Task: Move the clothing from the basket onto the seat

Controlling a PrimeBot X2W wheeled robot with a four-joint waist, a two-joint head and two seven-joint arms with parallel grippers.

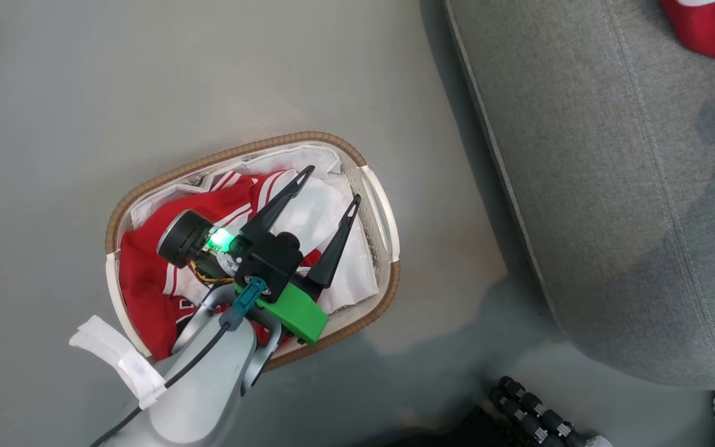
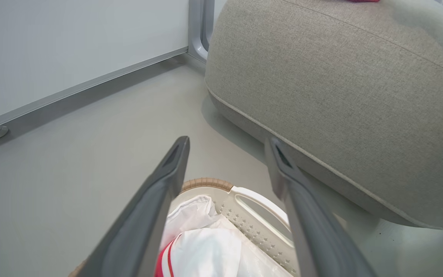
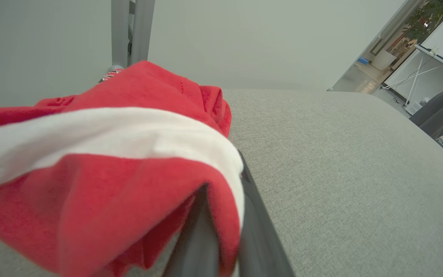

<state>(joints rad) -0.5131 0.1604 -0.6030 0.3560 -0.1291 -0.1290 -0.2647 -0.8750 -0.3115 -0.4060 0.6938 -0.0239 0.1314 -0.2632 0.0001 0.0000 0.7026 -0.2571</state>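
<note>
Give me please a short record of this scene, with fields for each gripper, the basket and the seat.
left gripper: open, above the basket, holding nothing
right gripper: appears shut on red garment with a white stripe
basket contents: red and white clothing
seat: grey cushion, the red garment lies on it
task state: one garment at the seat, more in the basket

Head looks down on basket (image 1: 370, 236); left wrist shares it; right skims seat (image 3: 340, 173).
</note>
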